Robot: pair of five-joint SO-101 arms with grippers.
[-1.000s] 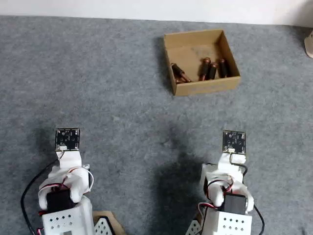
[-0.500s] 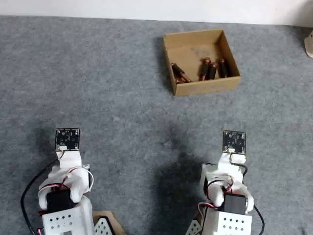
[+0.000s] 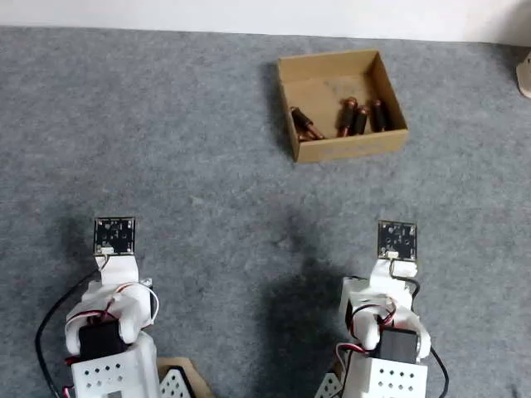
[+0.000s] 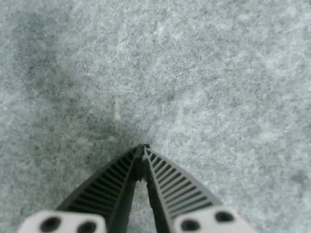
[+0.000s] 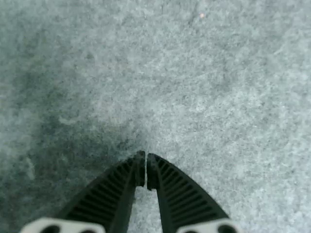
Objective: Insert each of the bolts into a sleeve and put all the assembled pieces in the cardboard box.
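Logged grey felt-like worktop (image 3: 207, 124) across the whole scene, with a pale wall strip (image 3: 249, 15) along its far edge.

Found left arm (image 3: 112, 332) folded at the near edge. Noted a brown cardboard scrap (image 3: 187, 375) just beside its base. Read left jaws as closed: ribbed fingers (image 4: 112, 182) meet at the tips, gripping nothing, pointed at bare felt. Noted a darker shadow patch on the felt just ahead of the tips.

Found right arm (image 3: 383, 332) in the same folded pose, well apart from the left. Marked a broad shadow (image 3: 286, 307) on the worktop between the two arms. Read right jaws as closed too: fingers (image 5: 114, 187) drawn together with only a hairline slit at the tips, gripping nothing, above grey felt.

Located cardboard box (image 3: 348, 148) well ahead of right jaws, farther ahead and off to the right of left jaws, open side up. Counted several dark, copper-tinted assembled pieces (image 3: 357, 116) lying inside, in two loose clusters on the box floor.

Noted a pale object (image 3: 524, 75) cut off at the right edge, beyond the box; cannot tell what.
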